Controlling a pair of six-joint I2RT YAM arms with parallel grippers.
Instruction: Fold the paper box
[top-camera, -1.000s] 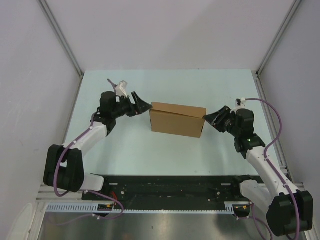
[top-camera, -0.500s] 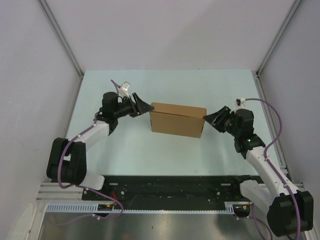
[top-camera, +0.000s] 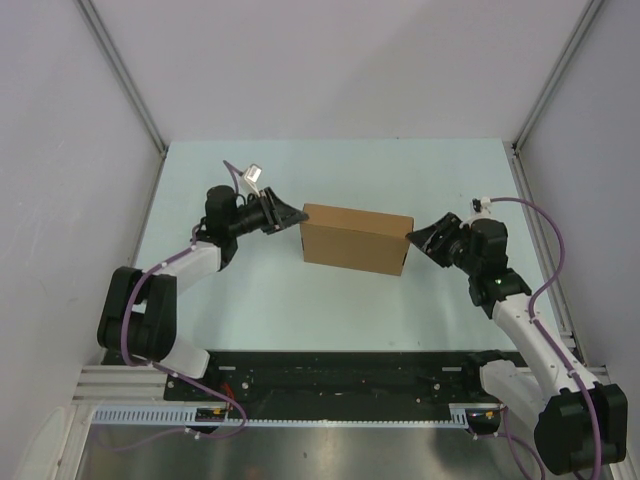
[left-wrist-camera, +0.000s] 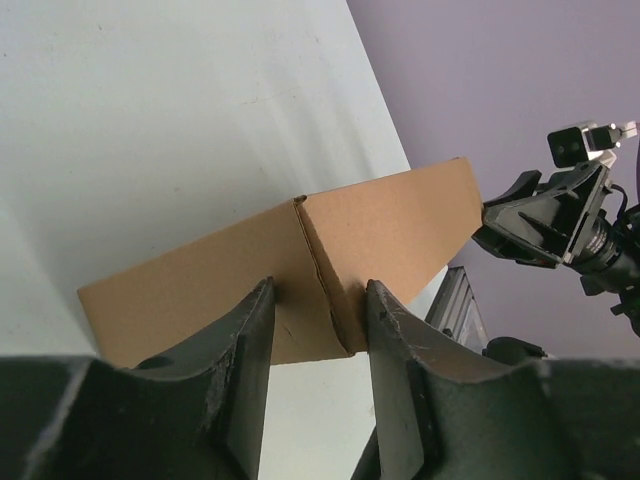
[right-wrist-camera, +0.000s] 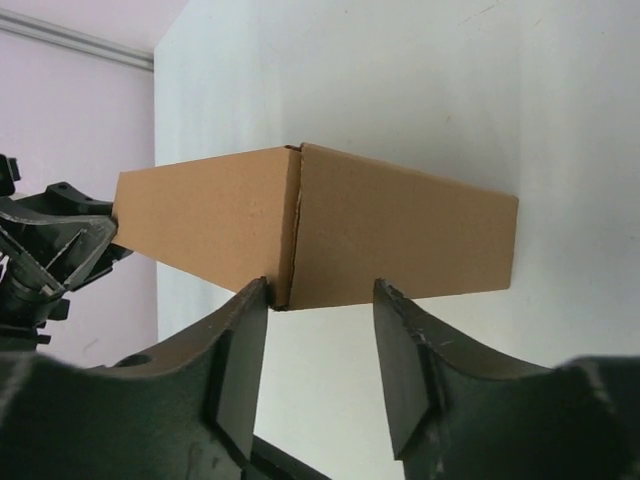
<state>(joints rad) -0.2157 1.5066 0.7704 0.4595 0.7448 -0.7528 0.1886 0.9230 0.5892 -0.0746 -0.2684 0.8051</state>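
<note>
The paper box is a closed plain brown cardboard box, lying in the middle of the pale green table. My left gripper is closed on the box's left end, its fingertips at the near corner of the box, which sits between the jaws. My right gripper is open at the box's right end, its fingertips close to that corner of the box without closing on it. Only my left gripper holds anything.
The table is bounded by grey walls at the back and both sides. A black rail with the arm bases runs along the near edge.
My left arm has shifted slightly, its wrist lower and its gripper closer to the box's left end. The right arm and the box have not moved.
</note>
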